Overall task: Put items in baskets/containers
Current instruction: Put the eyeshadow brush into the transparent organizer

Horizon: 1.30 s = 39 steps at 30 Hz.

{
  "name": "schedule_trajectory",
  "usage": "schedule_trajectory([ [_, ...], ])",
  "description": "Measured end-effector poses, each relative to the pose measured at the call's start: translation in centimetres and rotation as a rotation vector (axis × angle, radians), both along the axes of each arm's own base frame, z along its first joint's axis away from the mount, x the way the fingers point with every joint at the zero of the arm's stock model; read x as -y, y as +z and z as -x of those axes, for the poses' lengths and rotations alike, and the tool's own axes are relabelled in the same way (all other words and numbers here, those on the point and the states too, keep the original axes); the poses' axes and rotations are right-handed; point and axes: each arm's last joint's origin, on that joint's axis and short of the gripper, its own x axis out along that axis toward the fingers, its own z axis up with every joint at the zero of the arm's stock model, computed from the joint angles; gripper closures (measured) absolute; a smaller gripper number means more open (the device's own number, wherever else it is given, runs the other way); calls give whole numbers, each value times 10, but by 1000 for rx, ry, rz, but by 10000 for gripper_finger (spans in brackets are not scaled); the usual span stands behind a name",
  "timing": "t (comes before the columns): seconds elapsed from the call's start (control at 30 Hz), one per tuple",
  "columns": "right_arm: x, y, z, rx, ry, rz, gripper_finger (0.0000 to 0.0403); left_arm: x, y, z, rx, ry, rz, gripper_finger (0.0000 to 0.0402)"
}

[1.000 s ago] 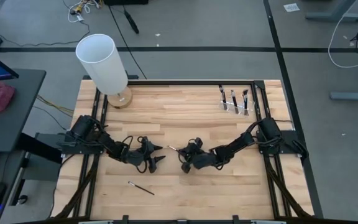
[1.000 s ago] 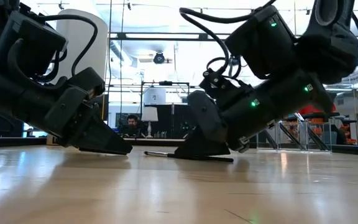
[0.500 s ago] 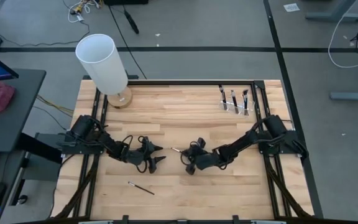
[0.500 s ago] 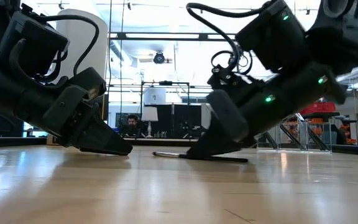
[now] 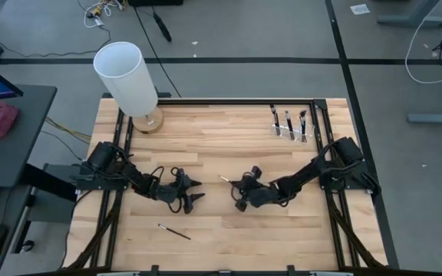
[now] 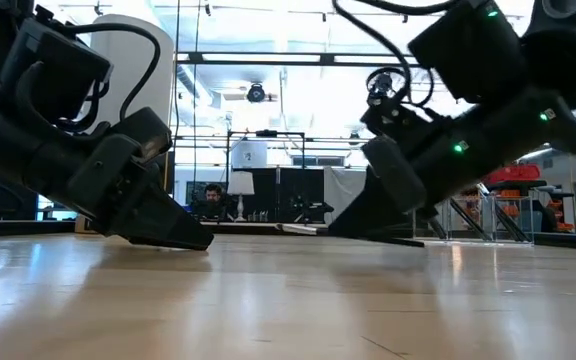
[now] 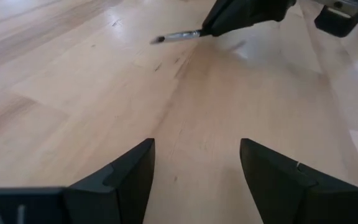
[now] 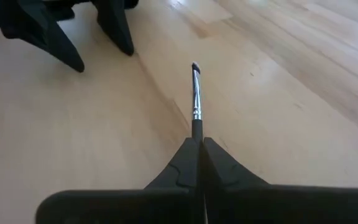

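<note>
Desk (image 5: 229, 138): wood. White cylinder (image 5: 126, 77) at a far corner. Left claw (image 5: 192, 191) is parked low mid-desk, fingers spread, nothing held. Right claw (image 5: 239, 184) is clenched on a makeup brush (image 8: 195, 93), tip forward. Clear holder (image 5: 290, 130), three brushes in it, at the other far corner. One brush (image 5: 173, 231) is left lying near the front edge.

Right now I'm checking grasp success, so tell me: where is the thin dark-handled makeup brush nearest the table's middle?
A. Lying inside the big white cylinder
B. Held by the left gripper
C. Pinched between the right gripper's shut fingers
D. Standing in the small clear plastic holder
C: the right wrist view shows the right gripper shut on the thin dark-handled makeup brush, whose tip sticks out ahead, while the left gripper stands open and empty.
</note>
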Motion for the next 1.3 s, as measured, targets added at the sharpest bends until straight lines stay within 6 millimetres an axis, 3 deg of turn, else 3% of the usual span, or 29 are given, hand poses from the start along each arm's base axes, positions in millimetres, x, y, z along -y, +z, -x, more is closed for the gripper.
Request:
schedule_trajectory([
  [0.23, 3, 0, 7, 113, -6, -37, 403, 0, 0, 0, 5, -3, 5, 163],
  [0.4, 1, 15, 2, 277, 58, -51, 402, 1, 7, -3, 69, -14, 13, 163],
  [0.73, -10, 51, -11, 547, 312, -54, 401, -2, 49, -23, 430, -18, -92, 163],
  [1.07, -14, 56, -14, 572, 356, -49, 400, 6, 68, -41, 536, -248, -98, 171],
  [1.3, -19, 56, -13, 571, 372, -54, 400, 5, 75, -37, 555, -253, -96, 212],
])
